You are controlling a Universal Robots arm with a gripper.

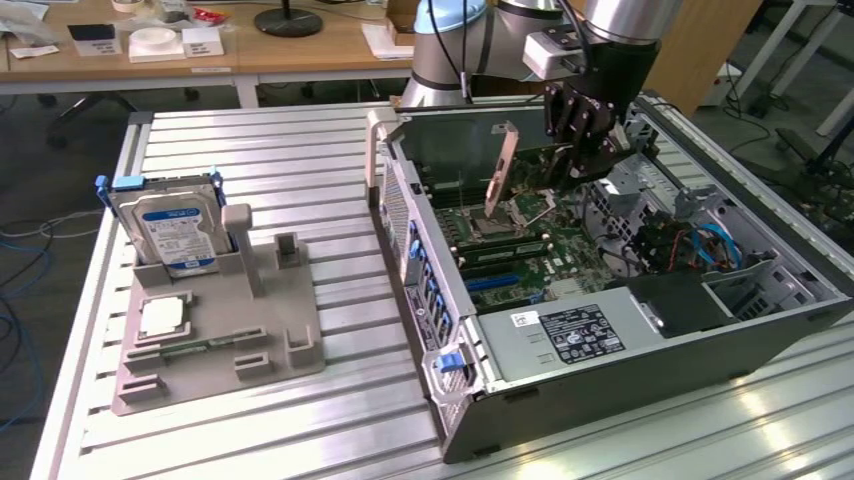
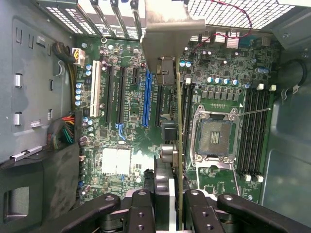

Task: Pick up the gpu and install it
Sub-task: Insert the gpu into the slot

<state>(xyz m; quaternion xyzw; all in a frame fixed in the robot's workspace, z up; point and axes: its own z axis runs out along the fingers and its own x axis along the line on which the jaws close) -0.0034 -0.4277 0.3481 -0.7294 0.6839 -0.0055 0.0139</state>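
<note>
gpu (image 1: 505,165) pinched on edge above the open case, long axis in line with the slots

In the exterior view the card stands upright in the upper middle of the frame, inside the computer case (image 1: 414,230); its metal end bracket faces the camera; it sits just to the exterior view's left of the gripper (image 1: 577,165), which comes down from the arm at the upper right of the frame.

The wrist view looks along the card's thin edge; the fingers (image 2: 163,194) are closed partway and clamp it from both flat sides, one on each face; from the grip the card runs straight away from the fingers to its silvery end bracket (image 2: 167,53), which points at the slatted rear openings of the case.

That long axis lies parallel to the expansion slots on the motherboard (image 2: 121,160); the edge of the card appears between the long blue slot (image 2: 147,97) and the empty processor socket (image 2: 214,138), so by my judgement it hangs beside the blue slot rather than over it; how high it hangs above the board I cannot tell.

At the exterior view's left, well apart from the case, a grey fixture (image 1: 267,350) holds the hard drive (image 1: 167,230) and a small square processor chip (image 1: 160,315).
</note>
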